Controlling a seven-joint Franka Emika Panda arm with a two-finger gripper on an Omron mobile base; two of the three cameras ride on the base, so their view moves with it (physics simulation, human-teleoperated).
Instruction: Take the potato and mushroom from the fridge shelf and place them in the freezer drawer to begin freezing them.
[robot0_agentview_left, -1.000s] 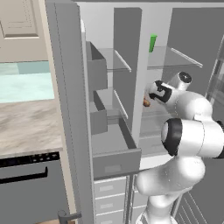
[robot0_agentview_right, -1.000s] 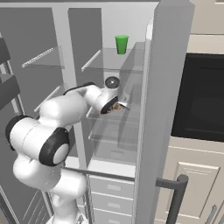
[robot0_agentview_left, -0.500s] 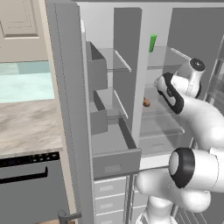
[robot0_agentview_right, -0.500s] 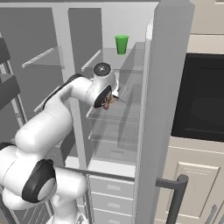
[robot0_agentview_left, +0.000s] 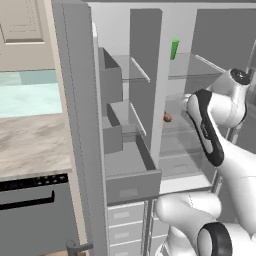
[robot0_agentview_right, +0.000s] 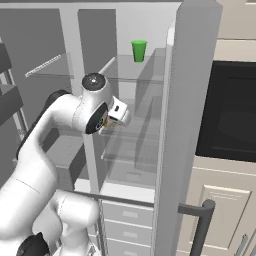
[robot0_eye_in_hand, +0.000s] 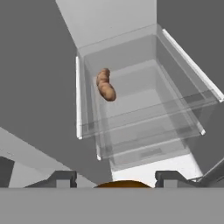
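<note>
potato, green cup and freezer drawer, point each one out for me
potato (robot0_eye_in_hand: 106, 85), hand view, middle of its brown body
green cup (robot0_agentview_right: 139, 51), right base view, its side wall
freezer drawer (robot0_agentview_left: 132, 187), left base view, flat front panel

The fridge shelf (robot0_eye_in_hand: 131, 109) looked like clear, glassy plastic with a pale, smooth rim. The potato (robot0_eye_in_hand: 106, 85) on it had a dull, brown, slightly lumpy skin. The freezer drawer (robot0_agentview_left: 131, 175) looked like matt grey plastic, smooth and plain. The cup (robot0_agentview_right: 139, 50) on the upper shelf was smooth green plastic. The arm (robot0_agentview_right: 65, 120) had glossy white shells with dark joints. The counter (robot0_agentview_left: 35, 147) at the left looked like mottled stone.
</note>
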